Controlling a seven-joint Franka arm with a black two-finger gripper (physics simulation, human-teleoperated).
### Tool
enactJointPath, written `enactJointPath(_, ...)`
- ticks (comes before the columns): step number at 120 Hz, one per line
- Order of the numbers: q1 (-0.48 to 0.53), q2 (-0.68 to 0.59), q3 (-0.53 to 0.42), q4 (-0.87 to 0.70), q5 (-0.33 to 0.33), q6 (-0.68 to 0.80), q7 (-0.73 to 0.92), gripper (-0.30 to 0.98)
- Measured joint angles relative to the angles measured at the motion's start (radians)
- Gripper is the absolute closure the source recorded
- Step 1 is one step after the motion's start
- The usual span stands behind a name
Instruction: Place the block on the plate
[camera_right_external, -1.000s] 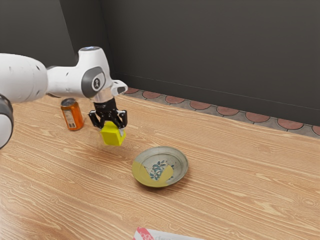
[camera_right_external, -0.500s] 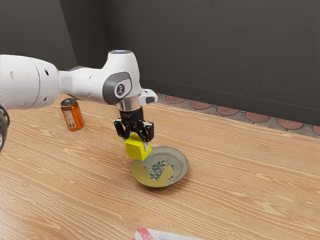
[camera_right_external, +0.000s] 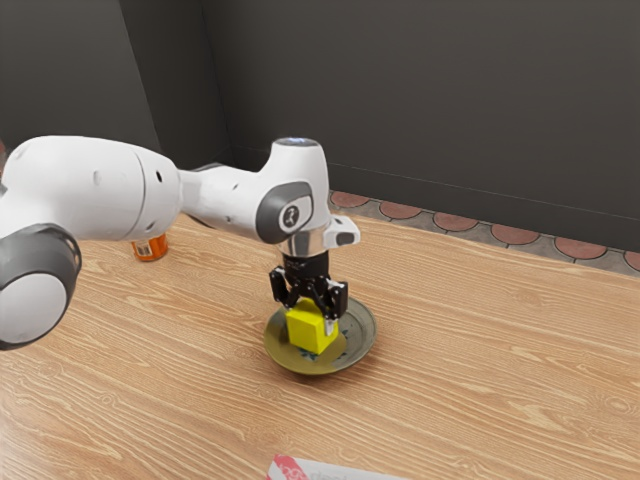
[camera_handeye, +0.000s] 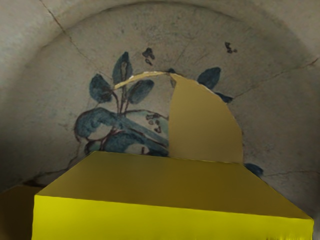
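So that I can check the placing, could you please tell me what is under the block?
Under the block is the plate, its blue leaves and a tan patch showing beside it. The part straight below is covered, so I cannot tell whether they touch.

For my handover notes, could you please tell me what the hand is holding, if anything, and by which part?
The hand holds the yellow block by its upper part, a finger on either side.

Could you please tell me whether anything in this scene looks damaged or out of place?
The plate looks damaged or mended: dark cracks run across it, and a plain tan patch interrupts its blue floral design. It could be mere decoration. Nothing looks spilled.
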Motion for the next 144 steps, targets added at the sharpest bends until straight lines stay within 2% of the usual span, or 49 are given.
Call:
enactJointPath(28,-0.001,-0.026,-0.003,-0.001,-0.004,0.018,0.004,0.08)
enactJointPath(49,0.003,-0.092,0.001,-0.008,0.001,0.003,0.012,0.03)
enactJointPath(69,0.025,-0.159,0.042,-0.003,0.005,-0.041,0.045,0.02)
enactJointPath(105,0.036,-0.287,0.078,0.052,0.074,-0.174,0.123,0.00)
enactJointPath(144,0.036,-0.407,0.074,0.086,0.145,-0.291,0.182,0.00)
